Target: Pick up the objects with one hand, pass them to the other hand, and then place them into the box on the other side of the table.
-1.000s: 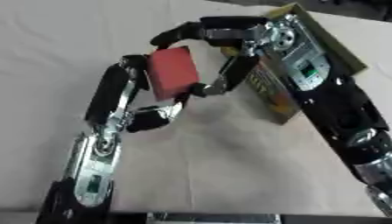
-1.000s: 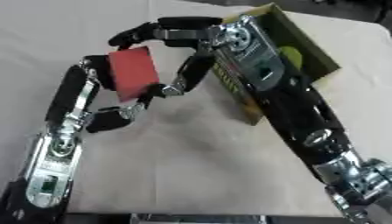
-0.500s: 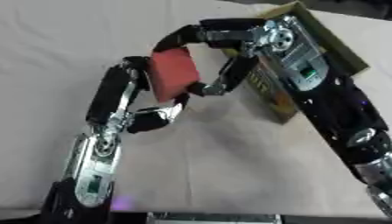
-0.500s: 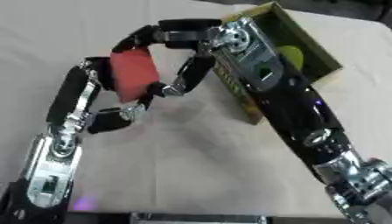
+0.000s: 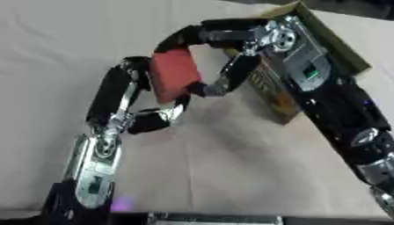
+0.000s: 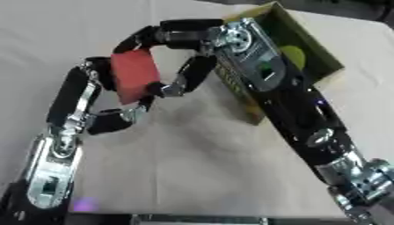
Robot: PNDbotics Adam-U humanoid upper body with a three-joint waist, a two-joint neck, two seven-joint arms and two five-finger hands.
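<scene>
Looks like a lab or test bench — plain beige cloth-covered table [image 5: 231,176] fills the view, one open cardboard box [image 6: 308,52] at 1 o'clock, dark floor strip at 12 — nothing domestic visible.

Bare table [image 5: 231,167] lies open left of the box [image 6: 308,52]; its near wall stands between.

Soft, even light, faint shadows, slight blur throughout both views.
</scene>
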